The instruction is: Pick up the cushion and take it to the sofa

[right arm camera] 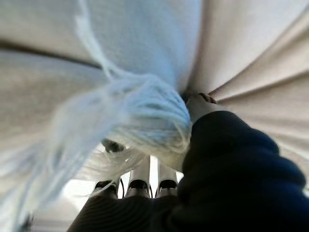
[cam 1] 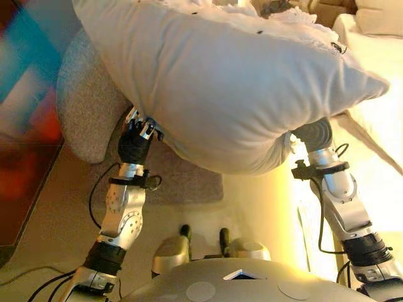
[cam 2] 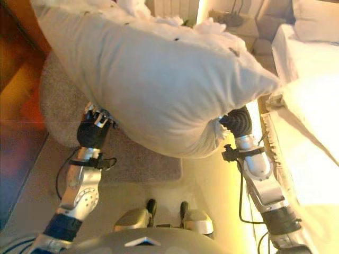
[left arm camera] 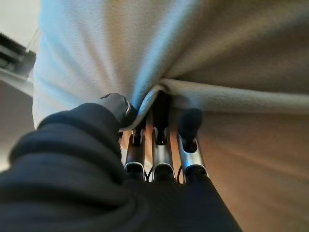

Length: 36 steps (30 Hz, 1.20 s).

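Note:
A big white cushion point(cam 1: 214, 82) with fluffy tufts on its far side hangs in the air, held between both hands. My left hand point(cam 1: 134, 139) is under its left lower edge; in the left wrist view its fingers point(left arm camera: 159, 145) and thumb point(left arm camera: 116, 104) pinch a fold of the cushion point(left arm camera: 193, 48). My right hand point(cam 1: 313, 133) is under the cushion's right lower corner. There its fingers point(right arm camera: 140, 179) are curled round a bunched tufted corner of the cushion point(right arm camera: 145, 111). The cushion hides part of both hands from the head views.
A grey round pouf point(cam 1: 88, 107) stands on a grey rug point(cam 1: 182, 179) below the cushion at left. A pale sofa or bed point(cam 2: 312, 137) with a fringed cover fills the right side. A dark surface with blurred coloured patches is at far left.

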Motion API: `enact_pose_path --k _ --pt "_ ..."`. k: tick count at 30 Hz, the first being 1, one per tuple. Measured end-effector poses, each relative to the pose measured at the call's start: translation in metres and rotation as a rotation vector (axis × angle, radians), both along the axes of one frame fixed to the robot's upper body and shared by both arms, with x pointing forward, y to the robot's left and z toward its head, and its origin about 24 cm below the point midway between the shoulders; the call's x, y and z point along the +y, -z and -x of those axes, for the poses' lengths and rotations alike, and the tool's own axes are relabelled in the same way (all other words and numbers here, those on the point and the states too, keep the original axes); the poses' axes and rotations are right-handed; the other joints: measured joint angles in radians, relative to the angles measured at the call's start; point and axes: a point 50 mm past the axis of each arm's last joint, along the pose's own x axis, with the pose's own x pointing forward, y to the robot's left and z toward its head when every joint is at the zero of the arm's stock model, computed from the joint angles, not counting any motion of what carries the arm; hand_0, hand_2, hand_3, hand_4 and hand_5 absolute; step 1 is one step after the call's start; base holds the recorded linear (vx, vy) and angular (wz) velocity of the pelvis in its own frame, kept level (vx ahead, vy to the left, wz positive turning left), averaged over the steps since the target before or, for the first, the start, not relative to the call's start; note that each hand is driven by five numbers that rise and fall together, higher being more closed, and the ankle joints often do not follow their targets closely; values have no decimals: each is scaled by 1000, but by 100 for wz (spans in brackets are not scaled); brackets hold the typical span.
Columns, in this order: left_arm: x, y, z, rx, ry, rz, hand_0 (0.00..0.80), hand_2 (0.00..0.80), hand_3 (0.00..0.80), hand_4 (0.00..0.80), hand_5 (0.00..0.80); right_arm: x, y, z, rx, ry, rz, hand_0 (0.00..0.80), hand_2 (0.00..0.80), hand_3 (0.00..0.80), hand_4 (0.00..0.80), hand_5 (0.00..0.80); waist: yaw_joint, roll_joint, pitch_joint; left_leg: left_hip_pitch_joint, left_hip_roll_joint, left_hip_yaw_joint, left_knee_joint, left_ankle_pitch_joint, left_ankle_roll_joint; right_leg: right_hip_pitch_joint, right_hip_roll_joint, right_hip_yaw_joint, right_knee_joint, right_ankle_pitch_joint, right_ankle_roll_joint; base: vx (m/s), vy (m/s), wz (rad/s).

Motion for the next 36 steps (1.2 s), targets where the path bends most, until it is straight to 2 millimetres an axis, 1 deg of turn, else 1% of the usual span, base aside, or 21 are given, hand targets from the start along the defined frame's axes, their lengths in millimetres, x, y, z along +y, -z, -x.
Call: enact_pose_path --k 1,3,5,6,8,9,10,11,13,15,18,20,21,23,24,25,27,30,32,34,36 --pt "1 4 1 19 -6 -1 800 800 800 800 800 2 6 -1 22 4 -12 800 800 800 800 800 14 -8 2 -8 32 63 37 -31 6 19 -2 -62 -12 -2 -8 225 11 22" --pt "5 9 4 46 -19 12 800 800 800 800 800 6 14 -1 53 -6 -22 800 800 800 800 800 32 -7 1 13 78 108 -5 -40 -10 51 -4 -179 -37 -6 -12 227 51 25" --pt "5 9 4 47 -19 14 800 800 800 800 800 7 15 -1 58 -4 -21 800 800 800 800 800 33 1 5 32 96 110 -129 -36 -16 56 -13 -246 -37 -13 -2 247 69 61" --pt "4 9 3 50 -15 17 800 800 800 800 800 5 15 -1 59 5 -20 800 800 800 800 800 29 6 6 49 97 111 -202 -25 -30 59 -17 -271 -36 -17 6 216 57 83" --pt "-2 12 3 65 -8 45 800 800 800 800 800 3 15 -2 55 17 -7 800 800 800 800 800 37 40 15 83 103 112 -322 -17 -24 85 -11 -308 -35 -29 29 248 88 75" --pt "-6 13 3 70 -6 61 800 800 800 800 800 2 14 -2 52 24 0 800 800 800 800 800 42 64 19 92 106 110 -351 16 -21 100 -3 -309 -36 -36 43 228 117 62" --pt "-7 14 3 73 -6 73 800 800 800 800 800 2 15 -2 56 32 -3 800 800 800 800 800 42 77 22 100 108 114 -361 87 -29 117 -1 -304 -35 -45 61 213 147 64" --pt "-7 13 3 72 -8 72 800 800 800 800 800 3 18 -1 66 32 -8 800 800 800 800 800 43 75 20 100 93 116 -368 116 -10 121 -11 -283 -25 -57 78 215 158 66" --pt "-2 10 1 63 -13 61 800 800 800 800 800 4 18 -2 65 26 4 800 800 800 800 800 49 59 22 112 53 117 -399 137 13 110 -51 -223 2 -83 106 241 220 56" --pt "0 10 1 67 -15 55 800 800 800 800 800 5 17 -3 67 20 15 800 800 800 800 800 71 52 23 116 22 122 -404 133 36 96 -86 -184 30 -99 130 236 217 17" --pt "2 9 -1 71 -18 43 800 800 800 800 800 5 17 -4 74 10 22 800 800 800 800 800 77 37 31 137 -1 129 -398 119 57 98 -111 -172 76 -114 149 194 131 0" --pt "0 7 -4 65 -15 41 800 800 800 800 800 4 19 -6 84 21 -5 800 800 800 800 800 72 22 38 152 2 129 -397 111 61 61 -121 -162 190 -139 162 181 135 -6" --pt "-1 7 -5 66 -13 28 800 800 800 800 800 3 20 -6 89 32 -17 800 800 800 800 800 69 19 43 166 11 130 -397 97 61 21 -127 -142 288 -150 175 192 118 -9" --pt "1 9 -7 87 -14 9 800 800 800 800 800 6 25 -6 107 46 -49 800 800 800 800 800 65 11 43 189 24 130 -399 86 71 -64 -139 -110 489 -148 174 206 70 -11" --pt "3 9 -8 97 -13 -12 800 800 800 800 800 8 28 -5 116 50 -65 800 800 800 800 800 63 8 46 206 24 129 -410 84 74 -93 -152 -99 539 -160 170 194 20 -7" --pt "3 9 -8 106 -9 -35 800 800 800 800 800 9 31 -4 124 59 -78 800 800 800 800 800 62 1 41 220 26 130 -418 84 75 -94 -151 -99 507 -168 160 171 -4 1" --pt "8 7 -11 113 -12 -68 800 800 800 800 800 11 32 -4 126 71 -82 800 800 800 800 800 63 -5 37 214 26 120 -416 84 75 -90 -148 -100 368 -161 158 124 -43 14" --pt "8 8 -12 124 -1 -124 800 800 800 800 800 8 49 -8 183 105 -81 800 800 800 800 800 64 -12 32 200 26 112 -410 85 71 -74 -175 -103 163 -89 153 166 -99 24" --pt "6 16 -13 170 14 -141 800 800 800 800 800 5 68 -10 262 149 -87 800 800 800 800 800 64 -21 26 206 24 111 -412 90 45 -42 -189 -101 76 -47 156 194 -94 35" --pt "3 34 -16 252 20 -156 800 800 800 800 800 3 87 -10 342 184 -78 800 800 800 800 800 59 -22 23 236 36 118 -421 97 15 -6 -181 -101 44 36 172 239 -86 37" --pt "-6 53 -12 337 45 -176 800 800 800 800 800 -2 108 -9 431 230 -60 800 800 800 800 800 64 2 -4 259 77 130 -448 105 -12 22 -139 -107 8 35 152 223 -62 8"
